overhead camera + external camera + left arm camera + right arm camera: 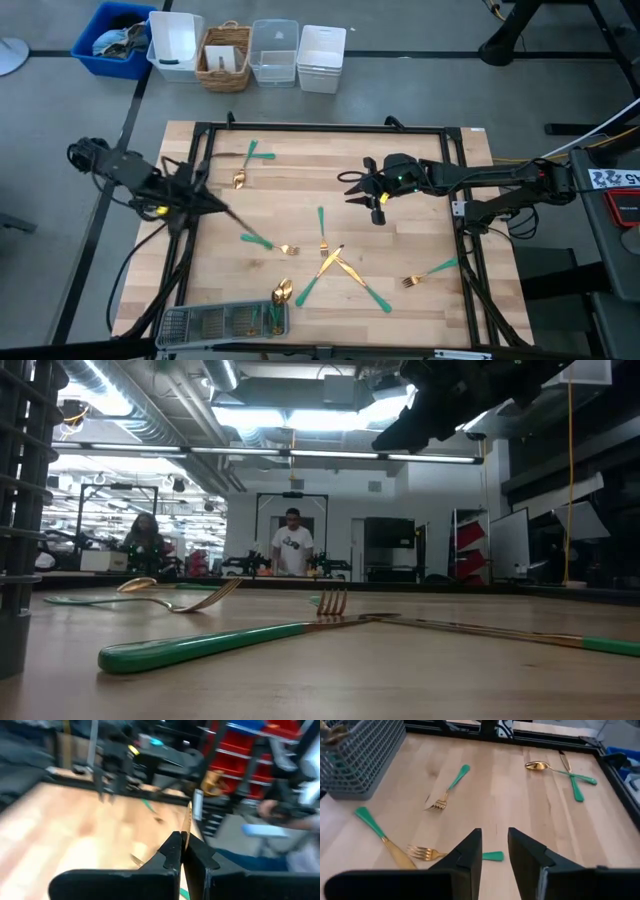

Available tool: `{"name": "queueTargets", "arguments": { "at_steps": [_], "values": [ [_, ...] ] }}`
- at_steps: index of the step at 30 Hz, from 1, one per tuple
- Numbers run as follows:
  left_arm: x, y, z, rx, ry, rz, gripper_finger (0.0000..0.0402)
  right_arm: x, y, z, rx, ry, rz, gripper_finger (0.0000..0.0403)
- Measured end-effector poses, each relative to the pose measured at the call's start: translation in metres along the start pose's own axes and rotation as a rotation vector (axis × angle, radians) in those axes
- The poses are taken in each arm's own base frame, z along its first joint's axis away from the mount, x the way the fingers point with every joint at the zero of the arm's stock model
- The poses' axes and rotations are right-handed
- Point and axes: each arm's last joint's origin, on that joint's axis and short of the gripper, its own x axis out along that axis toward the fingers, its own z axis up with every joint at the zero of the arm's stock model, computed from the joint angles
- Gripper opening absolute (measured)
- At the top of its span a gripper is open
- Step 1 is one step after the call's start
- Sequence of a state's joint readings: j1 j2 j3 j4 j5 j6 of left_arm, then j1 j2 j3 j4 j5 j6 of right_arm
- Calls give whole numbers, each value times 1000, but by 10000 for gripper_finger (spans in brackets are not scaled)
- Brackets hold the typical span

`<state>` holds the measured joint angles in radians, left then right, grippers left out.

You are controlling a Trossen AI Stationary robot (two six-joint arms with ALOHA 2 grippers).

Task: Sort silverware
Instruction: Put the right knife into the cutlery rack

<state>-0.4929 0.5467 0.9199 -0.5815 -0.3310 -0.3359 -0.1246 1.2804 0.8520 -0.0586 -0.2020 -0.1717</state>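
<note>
**Silverware scattered across the table, both claws raised**

We see the left claw (222, 208) near the table's (300, 190) left edge, its fingers (172, 851) pressed together; a thin gold strip shows between them in the left wrist view, but we cannot tell what it is. The right claw (352, 187) hangs above the table's middle with its fingers (470, 851) parted by a narrow gap and nothing between them.

The silverware lies loose on the wood: a spoon (243, 170) crossed with another piece at the far left, a fork (268, 244) near the left claw, a crossed cluster (335, 265) at the centre, and a fork (428, 272) to the right. Two spoons (282, 292) stand in the grey mesh tray (200, 322) at the near edge, which already holds a few pieces.
</note>
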Motion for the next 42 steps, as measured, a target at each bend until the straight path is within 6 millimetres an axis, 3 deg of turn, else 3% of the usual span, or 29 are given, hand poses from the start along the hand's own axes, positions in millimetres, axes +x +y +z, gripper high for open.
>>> {"name": "queueTargets", "arguments": {
  "at_steps": [8,15,25,33,42],
  "values": [
    [-35,6,-12,-85,118,-274,0,0,0,0,76,-2,0,97],
    [-33,4,-19,-184,261,-365,0,0,0,0,120,-2,0,97],
    [10,-16,-28,-210,520,-422,0,0,0,0,122,-2,0,97],
    [51,-44,-39,-166,618,-463,0,0,0,0,122,-2,0,97],
    [92,-71,-73,-89,805,-408,1,0,0,0,122,-2,0,97]
  ]
}}
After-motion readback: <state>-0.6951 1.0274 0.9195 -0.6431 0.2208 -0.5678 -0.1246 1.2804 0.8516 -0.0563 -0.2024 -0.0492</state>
